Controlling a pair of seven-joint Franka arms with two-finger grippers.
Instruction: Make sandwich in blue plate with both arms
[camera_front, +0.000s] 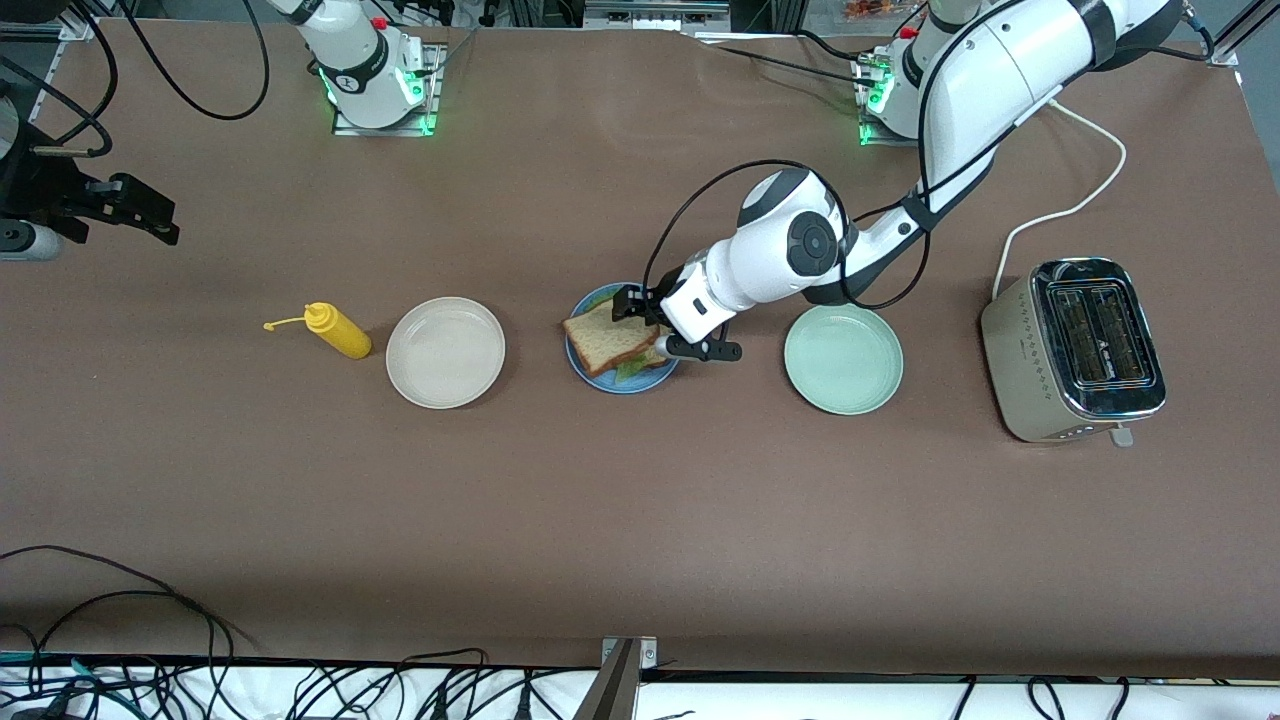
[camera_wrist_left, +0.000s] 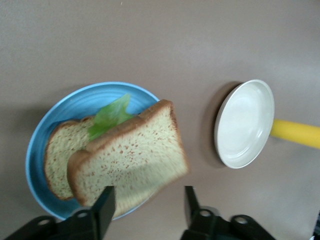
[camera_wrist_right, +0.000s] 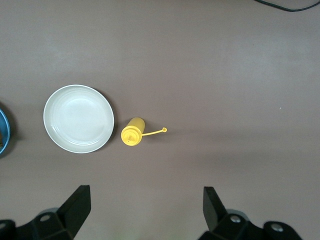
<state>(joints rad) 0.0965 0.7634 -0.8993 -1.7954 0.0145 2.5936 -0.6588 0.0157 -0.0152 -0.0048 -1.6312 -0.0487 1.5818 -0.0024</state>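
With the left gripper (camera_wrist_left: 147, 207) over the blue plate (camera_front: 600, 374), jaws open around the tilted top slice (camera_wrist_left: 132, 160), a straight lift is advised so the sandwich (camera_front: 618, 343) is not dragged, while the right gripper (camera_wrist_right: 145, 205) waits, jaws open, over the table (camera_front: 640, 520).

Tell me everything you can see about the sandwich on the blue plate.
The sandwich has two brown speckled toast slices with darker crusts and a green lettuce leaf between them. The top slice sits askew, overhanging the blue plate rim. The left gripper is by its edge, fingers apart, not gripping it.
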